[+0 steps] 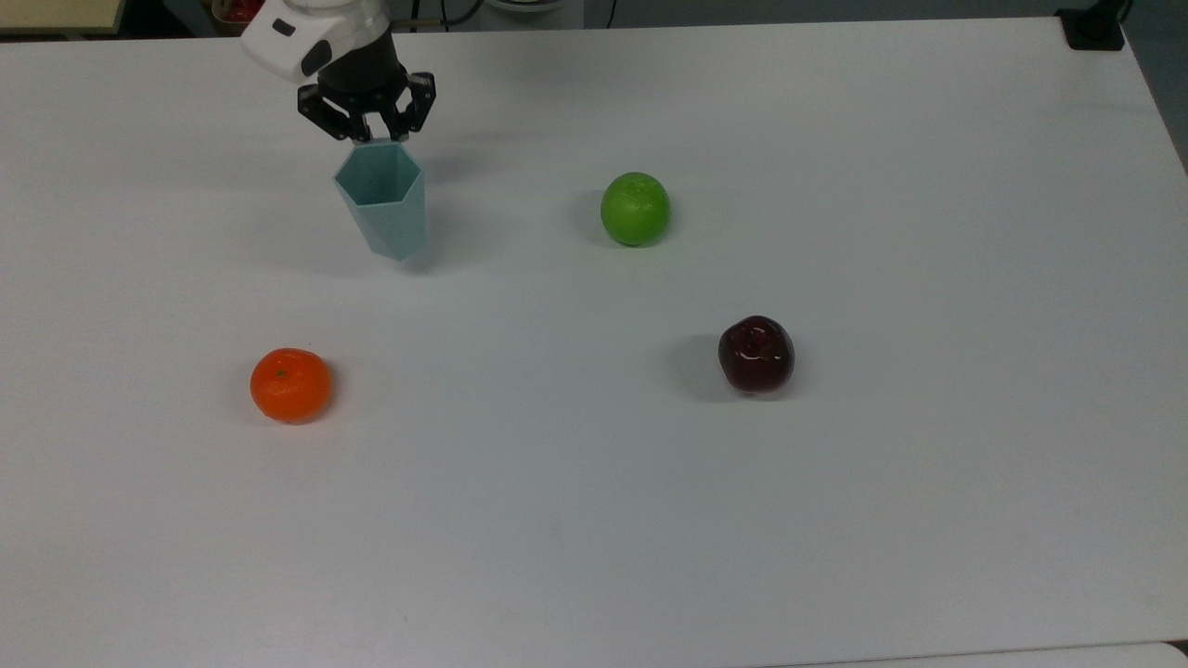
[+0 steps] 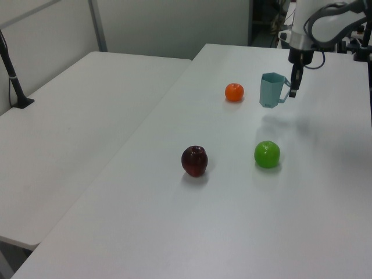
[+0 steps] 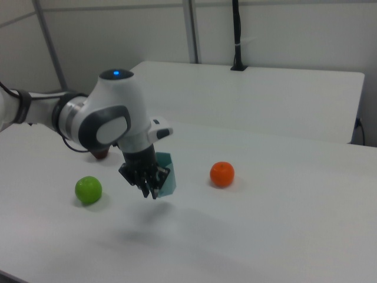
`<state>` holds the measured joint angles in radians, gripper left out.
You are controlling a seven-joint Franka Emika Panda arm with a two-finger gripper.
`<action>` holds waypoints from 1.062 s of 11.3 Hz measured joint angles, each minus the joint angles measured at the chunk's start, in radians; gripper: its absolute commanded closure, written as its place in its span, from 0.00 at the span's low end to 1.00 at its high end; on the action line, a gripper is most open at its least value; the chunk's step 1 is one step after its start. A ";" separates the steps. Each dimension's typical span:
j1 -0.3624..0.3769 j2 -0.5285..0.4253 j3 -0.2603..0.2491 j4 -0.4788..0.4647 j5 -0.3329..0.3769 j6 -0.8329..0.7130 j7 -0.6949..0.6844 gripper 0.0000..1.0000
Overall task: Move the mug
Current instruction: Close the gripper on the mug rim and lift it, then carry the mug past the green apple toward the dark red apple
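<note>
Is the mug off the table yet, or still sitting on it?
Off the table. In the left view the mug hangs upright from the gripper by its handle, its shadow lying apart on the table below.

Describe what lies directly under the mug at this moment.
The mug, held by its handle in the gripper, hangs clear above the white table. Beneath it lies bare tabletop with its faint shadow. The mug's underside is hidden.

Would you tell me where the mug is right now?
In the top view's upper left, the mug hangs from the gripper above the table, left of the green apple.
</note>
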<state>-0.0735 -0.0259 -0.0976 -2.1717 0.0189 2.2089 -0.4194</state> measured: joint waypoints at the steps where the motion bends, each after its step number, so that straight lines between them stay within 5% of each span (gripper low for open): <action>1: 0.000 -0.012 0.002 0.032 0.000 -0.065 -0.053 0.86; 5: 0.003 -0.029 0.090 0.088 0.003 -0.229 -0.192 0.86; 9: 0.009 -0.019 0.218 0.057 0.001 -0.250 -0.203 0.86; 12: 0.010 -0.019 0.252 0.012 -0.014 -0.256 -0.208 0.86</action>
<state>-0.0634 -0.0452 0.1543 -2.1597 0.0050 1.9531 -0.6272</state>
